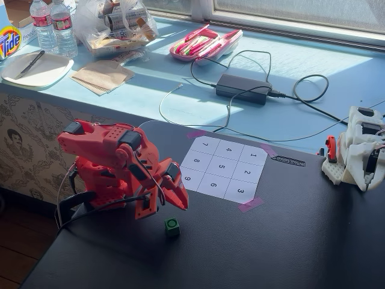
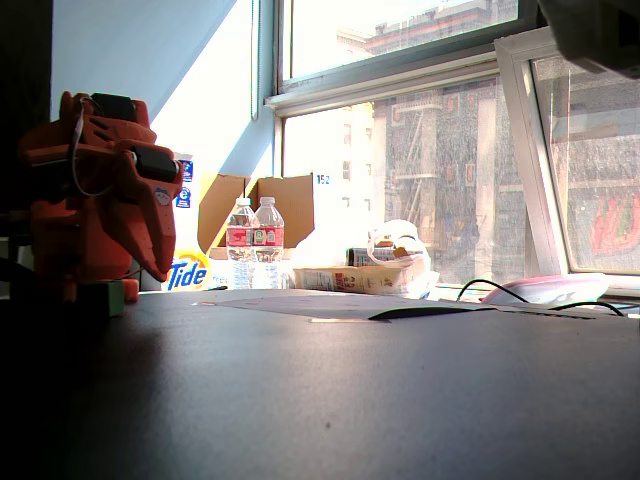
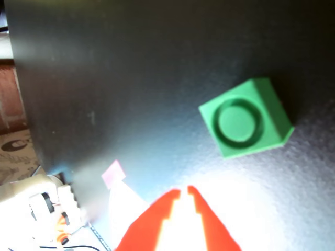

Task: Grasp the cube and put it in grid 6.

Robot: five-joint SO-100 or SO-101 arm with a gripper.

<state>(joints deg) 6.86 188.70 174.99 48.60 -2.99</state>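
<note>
The small green cube (image 1: 172, 226) with a dark ring on its top face sits on the black table, below and left of the white numbered sheet. Grid 6 (image 1: 213, 185) is the middle square of the sheet's near row, and nothing lies on it. My red gripper (image 1: 179, 203) points down just above and behind the cube, without touching it. In the wrist view the cube (image 3: 245, 119) lies up and to the right of the gripper (image 3: 183, 191), whose fingertips nearly meet with nothing between them. The low fixed view shows the gripper (image 2: 165, 268) hanging over the cube (image 2: 125, 291).
A white arm (image 1: 361, 150) stands at the table's right edge. A power brick with cables (image 1: 242, 88), bottles (image 1: 53, 25), a plate and bags crowd the blue ledge behind. Pink tape (image 1: 249, 205) holds the sheet's corners. The table's left edge runs close beside my base.
</note>
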